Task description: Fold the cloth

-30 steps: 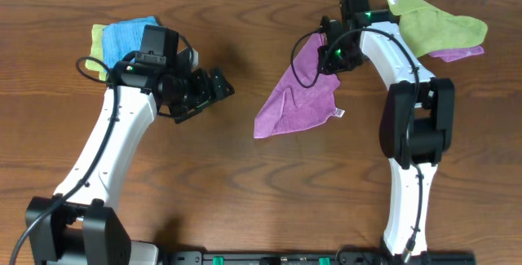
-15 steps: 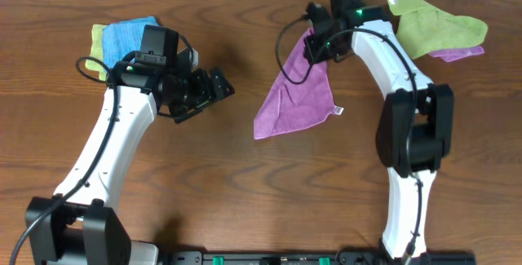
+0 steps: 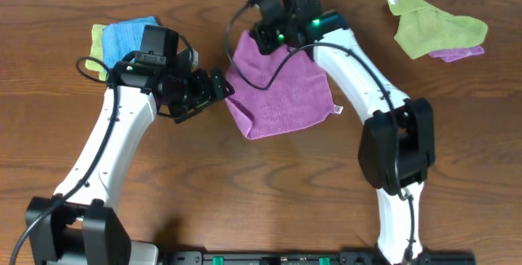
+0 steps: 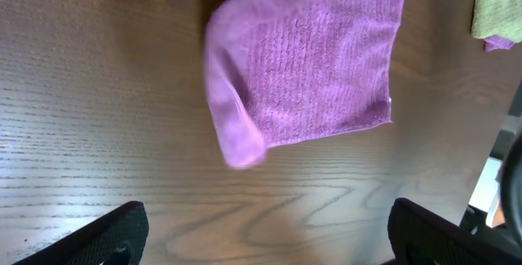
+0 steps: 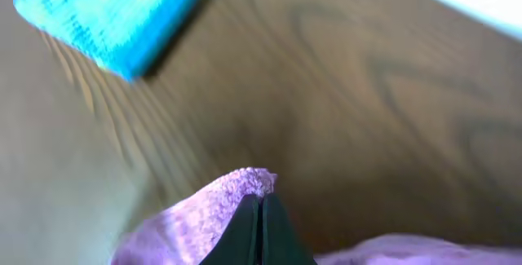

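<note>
The purple cloth (image 3: 281, 90) lies spread out, roughly square, at the middle of the table, its white tag (image 3: 338, 110) at the right edge. My right gripper (image 3: 254, 35) is shut on the cloth's far left corner (image 5: 236, 187) and holds it high off the wood; in the right wrist view (image 5: 261, 216) the two fingers are pressed together on the fabric. My left gripper (image 3: 220, 86) hovers open just left of the cloth's left edge. In the left wrist view the cloth (image 4: 314, 61) lies ahead of the left gripper (image 4: 269, 236), with bare wood between the fingers.
A bright blue cloth (image 3: 126, 35) lies on a lime-green one (image 3: 96, 38) at the far left, behind the left arm. A lime-green cloth (image 3: 436, 24) covers another purple one (image 3: 458, 53) at the far right. Bare wood lies in front of the cloth.
My right gripper has swept left and away, pulling the cloth's corner with it, and the cloth has opened out from a narrow drape into a wide sheet. The left arm has stayed still.
</note>
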Controlling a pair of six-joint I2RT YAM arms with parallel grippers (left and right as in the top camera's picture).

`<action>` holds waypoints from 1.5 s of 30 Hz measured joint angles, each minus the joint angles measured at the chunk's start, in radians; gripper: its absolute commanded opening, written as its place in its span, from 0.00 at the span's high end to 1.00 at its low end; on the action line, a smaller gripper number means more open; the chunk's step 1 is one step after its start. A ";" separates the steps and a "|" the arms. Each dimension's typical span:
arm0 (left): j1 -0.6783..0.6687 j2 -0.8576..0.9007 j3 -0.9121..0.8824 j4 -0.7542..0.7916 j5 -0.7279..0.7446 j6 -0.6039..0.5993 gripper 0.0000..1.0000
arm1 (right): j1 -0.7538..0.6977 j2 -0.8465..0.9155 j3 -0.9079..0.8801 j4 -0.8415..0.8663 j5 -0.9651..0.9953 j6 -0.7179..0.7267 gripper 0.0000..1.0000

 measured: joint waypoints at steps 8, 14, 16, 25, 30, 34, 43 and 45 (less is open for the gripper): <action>0.000 0.000 0.000 0.000 0.000 0.000 0.05 | 0.046 0.077 0.001 0.174 0.033 0.057 0.99; 0.000 0.000 0.000 0.000 0.000 0.000 0.05 | 0.066 0.216 0.001 0.327 0.041 0.119 0.44; 0.000 0.000 0.000 0.000 0.000 0.000 0.05 | 0.080 0.255 0.001 0.350 0.042 0.138 0.24; 0.000 0.000 0.000 0.001 -0.007 0.000 0.04 | 0.063 0.241 0.062 0.163 0.075 0.167 0.01; 0.006 0.000 0.000 0.003 -0.007 -0.005 0.02 | -0.014 0.151 0.093 -0.055 0.140 0.174 0.01; 0.021 -0.032 0.000 0.003 -0.023 -0.047 0.00 | -0.102 0.028 0.110 -0.281 0.153 0.184 0.01; 0.021 -0.258 -0.072 0.007 -0.079 -0.200 0.01 | -0.244 -0.129 0.124 -0.749 0.118 0.142 0.01; 0.014 -0.304 -0.151 0.027 -0.086 -0.249 0.02 | -0.260 -0.141 0.097 -0.771 0.113 0.126 0.01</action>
